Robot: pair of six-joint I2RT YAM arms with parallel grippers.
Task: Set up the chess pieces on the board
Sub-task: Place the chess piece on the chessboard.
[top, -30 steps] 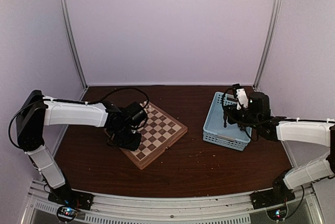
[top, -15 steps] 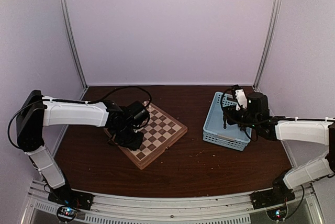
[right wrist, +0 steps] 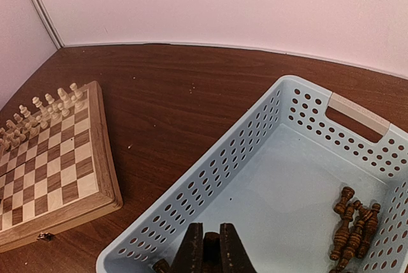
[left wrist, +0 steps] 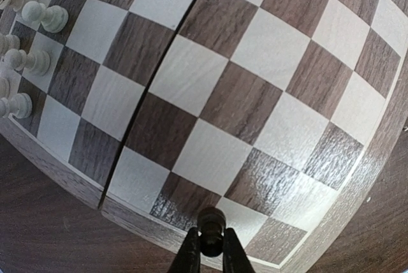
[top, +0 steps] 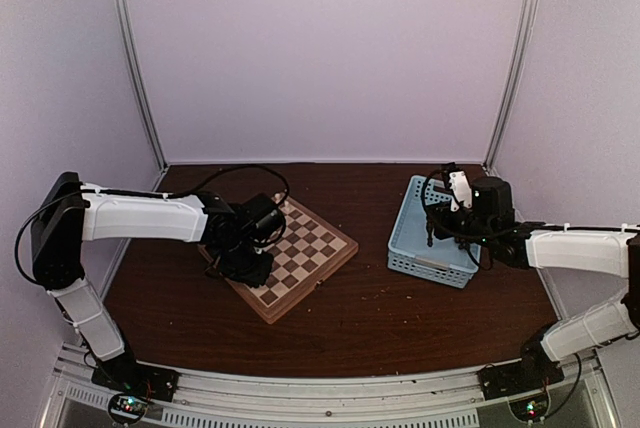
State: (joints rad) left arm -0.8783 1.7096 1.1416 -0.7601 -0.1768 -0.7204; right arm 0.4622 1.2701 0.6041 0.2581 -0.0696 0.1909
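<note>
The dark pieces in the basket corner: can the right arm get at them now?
Probably yes: the right gripper hangs over the open basket and nothing covers the dark pieces, but its jaws seem shut on another piece.

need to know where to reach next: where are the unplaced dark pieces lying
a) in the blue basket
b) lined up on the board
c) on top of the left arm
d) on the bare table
a: the right wrist view shows a cluster of dark brown pieces lying in a corner of the blue basket, while the rows standing on the board are cream pieces.
</note>
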